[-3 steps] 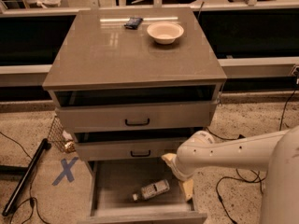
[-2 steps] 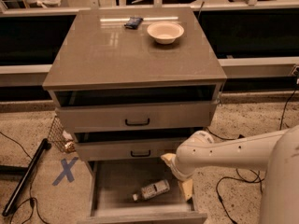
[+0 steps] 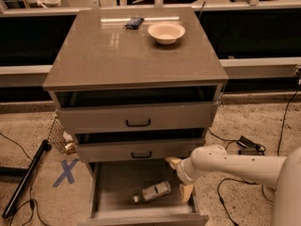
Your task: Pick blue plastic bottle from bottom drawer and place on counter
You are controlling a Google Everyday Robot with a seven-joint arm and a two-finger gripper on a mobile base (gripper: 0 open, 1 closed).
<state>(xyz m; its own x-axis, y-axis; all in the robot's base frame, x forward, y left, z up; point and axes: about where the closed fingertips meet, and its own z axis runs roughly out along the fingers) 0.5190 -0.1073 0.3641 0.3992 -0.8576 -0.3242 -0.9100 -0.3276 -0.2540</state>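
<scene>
The blue plastic bottle (image 3: 153, 191) lies on its side on the grey floor of the open bottom drawer (image 3: 115, 185), cap towards the front left. My gripper (image 3: 180, 177) is at the end of the white arm that reaches in from the right. It hangs over the drawer's right side, just right of the bottle and apart from it. Its two tan fingers (image 3: 186, 192) are spread and hold nothing. The counter (image 3: 127, 55) is the glossy grey-brown top of the cabinet.
A white bowl (image 3: 166, 32) and a small dark blue packet (image 3: 134, 22) sit at the back of the counter. The two upper drawers (image 3: 137, 118) stand slightly ajar. A wire basket (image 3: 60, 136), a black pole (image 3: 26, 178) and a blue tape X (image 3: 66, 172) are on the floor at left. Cables lie at right.
</scene>
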